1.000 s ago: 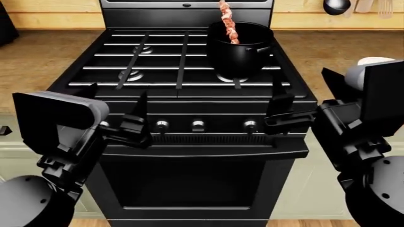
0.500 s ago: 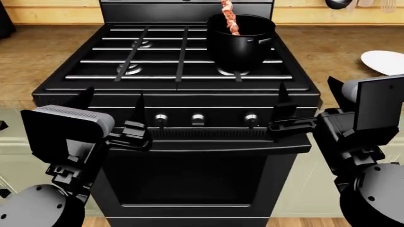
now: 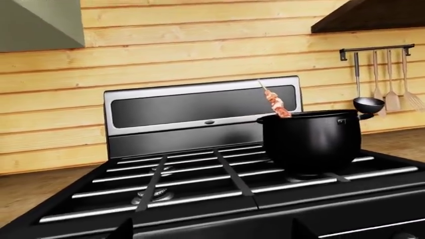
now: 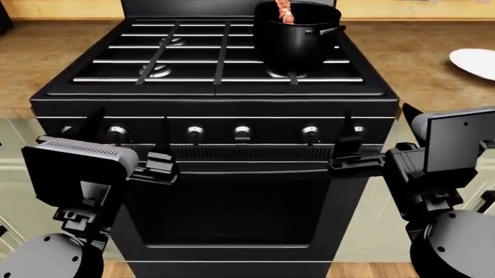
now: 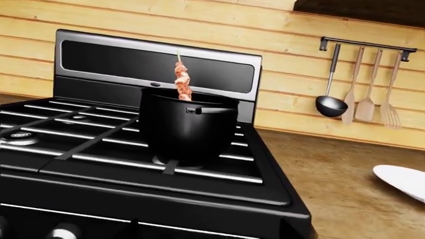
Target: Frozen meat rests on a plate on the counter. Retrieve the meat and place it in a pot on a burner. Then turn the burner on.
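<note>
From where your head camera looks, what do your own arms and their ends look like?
Both arms are matte black with blocky segments and rounded, dark grey joint housings. Each ends in an end effector, left and right, with two thin, pointed black fingers. A boxy black module with a grey edge sits behind each. No cables or markings show.

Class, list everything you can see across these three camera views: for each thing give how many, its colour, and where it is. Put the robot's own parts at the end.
stove: one, black, between two stretches of counter.
pot: one, glossy black, on the stove's front right burner.
frozen meat: one skewer, pinkish-red, standing tilted in the pot, its top sticking out.
burners: silver-grey rings under black grate bars; two show bare on the left, count otherwise unclear.
knobs: silver, in a row on the stove's front panel.
plate: one, white, empty, on the counter right of the stove.
counter: brown wood-grain, both sides of the stove.
utensils: four, hanging from a black wall rail.
left gripper: black, open, before the knobs.
right gripper: black, open, before the knobs.
</note>
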`<state>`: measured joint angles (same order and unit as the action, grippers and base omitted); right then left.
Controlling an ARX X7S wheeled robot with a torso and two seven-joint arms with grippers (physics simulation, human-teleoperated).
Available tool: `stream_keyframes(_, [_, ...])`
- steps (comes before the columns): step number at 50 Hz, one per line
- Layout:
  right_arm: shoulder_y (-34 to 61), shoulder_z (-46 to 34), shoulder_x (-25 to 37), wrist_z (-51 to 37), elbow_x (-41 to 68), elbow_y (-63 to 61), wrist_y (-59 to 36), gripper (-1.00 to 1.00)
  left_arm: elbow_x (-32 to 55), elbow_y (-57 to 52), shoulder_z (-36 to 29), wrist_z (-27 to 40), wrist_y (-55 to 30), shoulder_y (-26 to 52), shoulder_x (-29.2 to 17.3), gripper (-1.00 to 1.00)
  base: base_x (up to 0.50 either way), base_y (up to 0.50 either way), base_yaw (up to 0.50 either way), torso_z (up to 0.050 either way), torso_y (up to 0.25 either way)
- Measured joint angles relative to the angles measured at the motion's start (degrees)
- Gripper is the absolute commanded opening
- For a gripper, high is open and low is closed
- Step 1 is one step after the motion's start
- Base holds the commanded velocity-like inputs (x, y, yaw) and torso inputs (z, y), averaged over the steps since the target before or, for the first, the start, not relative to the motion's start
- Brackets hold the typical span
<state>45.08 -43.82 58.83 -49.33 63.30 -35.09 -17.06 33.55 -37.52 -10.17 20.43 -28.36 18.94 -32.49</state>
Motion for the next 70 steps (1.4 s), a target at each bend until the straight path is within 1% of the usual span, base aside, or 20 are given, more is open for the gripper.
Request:
stream_keyframes(19, [-2.7, 0.2, -0.5, 1.4, -1.6, 3.1, 3.1, 1.0, -2.8, 0.2, 0.1, -0.3, 4.1, -1.6, -0.2, 1.0, 0.0, 0.0, 0.0, -0.05, 0.0])
stream_keyframes(37, [-3.0, 0.4, -1.7, 2.2, -2.3, 5.9, 4.1, 1.0, -3.1, 0.3, 0.5, -3.2, 10.1, -4.1, 0.3, 1.0, 0.0, 0.0, 0.0, -0.05, 0.0])
stream_keyframes(58, [-3.1, 1.6, -2.5, 2.2, -2.1, 7.6, 5.5, 1.0, -2.8, 0.4, 0.6, -4.4, 12.7, -5.5, 0.4, 1.0, 0.0, 0.0, 0.0, -0.05, 0.0])
stream_keyframes(70, [-3.1, 2.2, -2.5, 2.2, -1.8, 8.0, 6.0, 1.0, -2.9, 0.5, 0.7, -4.5, 13.5, -5.8, 0.4, 1.0, 0.0, 0.0, 0.0, -0.006, 0.0])
